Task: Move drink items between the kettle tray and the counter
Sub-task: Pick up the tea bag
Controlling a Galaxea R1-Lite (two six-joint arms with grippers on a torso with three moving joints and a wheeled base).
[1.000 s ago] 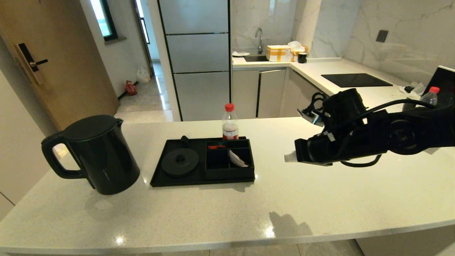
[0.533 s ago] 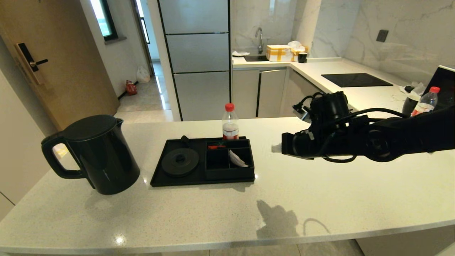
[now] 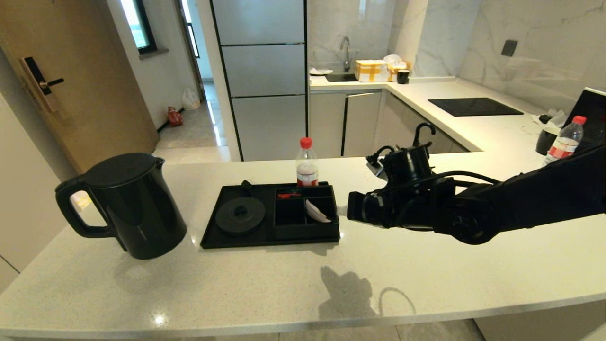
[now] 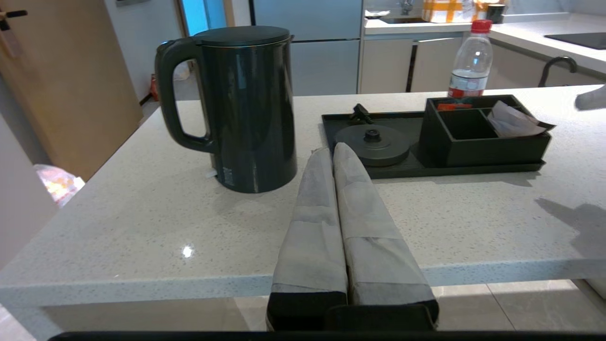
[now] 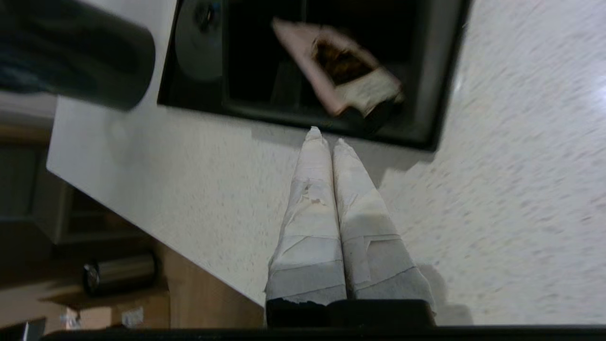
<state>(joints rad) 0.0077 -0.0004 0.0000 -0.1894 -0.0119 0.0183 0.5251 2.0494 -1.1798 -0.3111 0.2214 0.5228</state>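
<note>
Right gripper at the kettle tray's edge, fingers pressed together and empty.

The right gripper (image 5: 326, 135) hovers above the desk (image 3: 426, 274), just beside the right edge of the kettle tray (image 3: 270, 242), its taped fingers (image 5: 312, 199) closed on nothing. The sachet (image 3: 316, 211) leans in the tray's near-right compartment. The black electric kettle (image 3: 130, 206) stands on the desk left of the tray, off the round base disc (image 3: 240, 215). A red-capped bottle (image 3: 307, 163) stands behind the tray. The left gripper (image 4: 334, 149) is held back near the desk's front edge, its fingers also closed and empty.
</note>
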